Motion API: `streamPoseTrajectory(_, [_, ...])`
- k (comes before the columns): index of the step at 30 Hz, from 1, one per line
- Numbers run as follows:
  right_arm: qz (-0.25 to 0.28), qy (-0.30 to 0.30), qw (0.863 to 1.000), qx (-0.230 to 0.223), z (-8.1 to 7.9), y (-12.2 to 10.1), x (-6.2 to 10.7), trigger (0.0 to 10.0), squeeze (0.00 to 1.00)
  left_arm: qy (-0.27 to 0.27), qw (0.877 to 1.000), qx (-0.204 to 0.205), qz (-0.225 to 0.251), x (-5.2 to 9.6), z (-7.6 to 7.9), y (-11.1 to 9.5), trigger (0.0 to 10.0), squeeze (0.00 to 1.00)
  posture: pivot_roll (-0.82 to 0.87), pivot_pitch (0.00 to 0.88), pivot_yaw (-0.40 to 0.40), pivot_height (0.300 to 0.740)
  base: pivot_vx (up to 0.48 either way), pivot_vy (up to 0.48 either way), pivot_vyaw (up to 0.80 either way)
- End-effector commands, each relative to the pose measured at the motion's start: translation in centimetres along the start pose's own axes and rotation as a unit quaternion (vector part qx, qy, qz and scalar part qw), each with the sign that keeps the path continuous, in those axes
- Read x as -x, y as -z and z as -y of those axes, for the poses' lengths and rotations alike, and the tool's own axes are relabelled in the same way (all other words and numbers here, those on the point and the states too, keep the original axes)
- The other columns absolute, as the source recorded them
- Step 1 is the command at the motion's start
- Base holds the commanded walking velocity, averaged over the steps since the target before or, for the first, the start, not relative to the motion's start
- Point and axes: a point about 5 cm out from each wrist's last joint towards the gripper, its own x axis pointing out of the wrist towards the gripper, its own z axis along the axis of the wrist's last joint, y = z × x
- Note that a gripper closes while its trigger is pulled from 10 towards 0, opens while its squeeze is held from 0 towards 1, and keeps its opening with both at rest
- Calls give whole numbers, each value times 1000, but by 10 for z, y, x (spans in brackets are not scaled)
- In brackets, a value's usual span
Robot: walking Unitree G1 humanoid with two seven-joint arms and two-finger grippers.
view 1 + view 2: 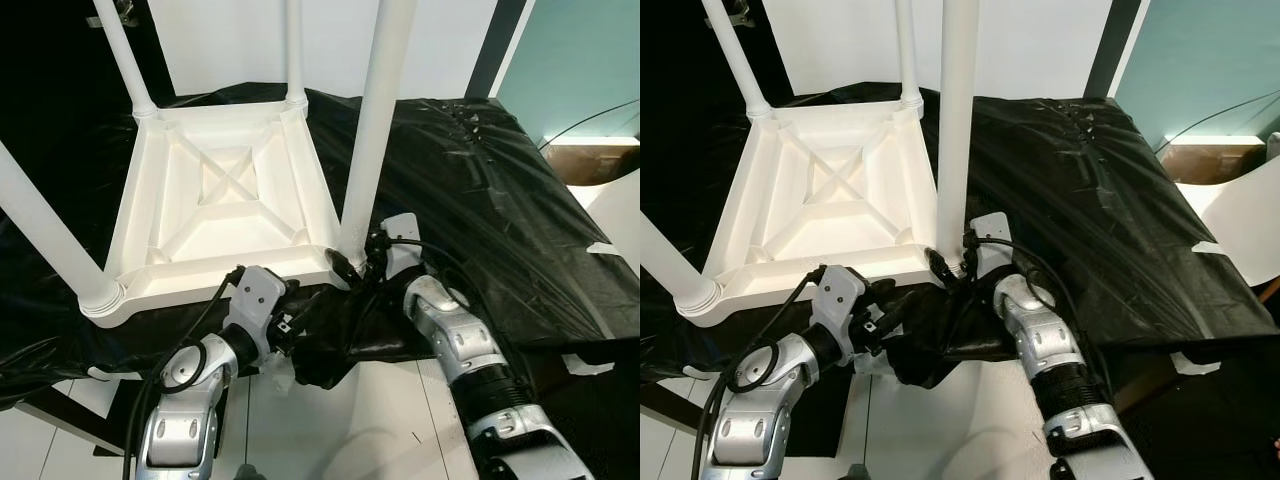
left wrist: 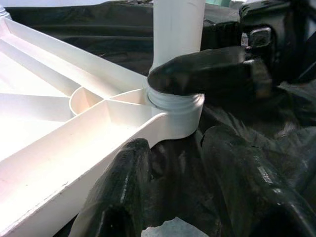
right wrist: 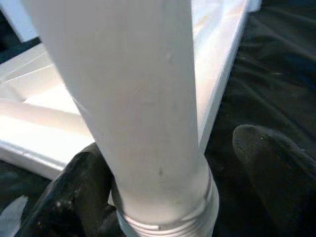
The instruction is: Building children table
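Black sheet (image 1: 480, 200); leg (image 2: 177, 34) threads in left wrist view

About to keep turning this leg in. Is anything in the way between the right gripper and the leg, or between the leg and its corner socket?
Nothing visible. The right gripper already straddles the near leg at its base, and its threaded end sits in the corner socket of the upside-down table. The left gripper is just below that corner, over the black sheet.

Surface draped in black plastic sheeting (image 1: 480, 200), upturned white table (image 1: 225, 195) resting on it, seemingly flat
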Motion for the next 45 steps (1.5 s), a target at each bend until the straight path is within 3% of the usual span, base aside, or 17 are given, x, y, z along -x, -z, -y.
streamPoseTrajectory(1, [-4,-41,999,15,8,-2,-1,10000,0,-59,998,1,1,1,-7,0,10000,0,111,0,-45,740,0,0,0])
streamPoseTrajectory(4, [-9,-64,997,30,12,-4,-3,10000,0,-59,998,1,1,0,-8,0,10000,0,109,0,-41,740,0,0,0])
streamPoseTrajectory(7, [-27,-141,987,69,13,-13,-16,10000,0,-56,998,-4,3,-1,-9,-2,10000,0,109,0,-37,740,0,0,0])
streamPoseTrajectory(12, [-42,-174,979,93,12,-17,-24,10000,0,-57,998,-7,4,-2,-11,-4,10000,0,117,0,-39,740,0,0,0])
streamPoseTrajectory(13, [-46,-181,977,99,11,-18,-25,7098,0,-59,998,-8,5,-2,-11,-4,10000,0,124,0,-44,740,0,0,0])
streamPoseTrajectory(14, [-50,-190,975,103,12,-18,-25,1765,0,-62,998,-7,5,-1,-12,-4,10000,0,129,0,-49,740,0,0,0])
streamPoseTrajectory(15, [-52,-197,973,106,12,-18,-25,0,0,-64,998,-7,5,0,-12,-4,10000,0,131,0,-50,740,0,0,0])
streamPoseTrajectory(23, [-65,-222,968,95,16,-10,-20,0,0,-72,997,-2,4,3,-11,-3,10000,0,134,0,-60,740,0,0,0])
streamPoseTrajectory(29, [-93,-190,973,93,19,1,-18,0,0,-71,997,0,5,2,-10,-2,10000,0,124,0,-62,740,0,0,0])
streamPoseTrajectory(30, [-100,-185,973,95,19,4,-17,9490,0,-71,997,0,5,2,-10,-2,10000,0,124,0,-62,740,0,0,0])
streamPoseTrajectory(32, [-105,-157,979,80,17,9,-17,10000,0,-68,998,2,4,2,-9,-2,10000,0,117,5,-63,740,0,0,0])
streamPoseTrajectory(35, [-105,-126,984,64,15,12,-18,10000,0,-66,998,2,3,2,-8,-1,10000,0,116,6,-63,740,0,0,0])
streamPoseTrajectory(37, [-111,-76,991,27,8,19,-20,10000,0,-65,998,4,2,3,-7,-1,10000,0,113,14,-62,740,0,0,0])
streamPoseTrajectory(40, [-116,-58,991,18,2,23,-20,10000,0,-65,998,5,2,3,-6,-1,10000,0,113,18,-62,740,0,0,0])
streamPoseTrajectory(41, [-123,-24,992,9,-9,30,-20,10000,0,-61,998,7,3,2,-3,-1,10000,0,112,20,-60,740,0,0,0])
streamPoseTrajectory(43, [-123,-24,992,9,-9,30,-20,10000,0,-61,998,7,3,2,-3,-1,10000,0,112,20,-60,740,0,0,0])
streamPoseTrajectory(45, [-129,38,991,-21,-20,37,-19,10000,0,-57,998,10,2,2,-1,0,10000,0,111,26,-58,740,0,0,0])
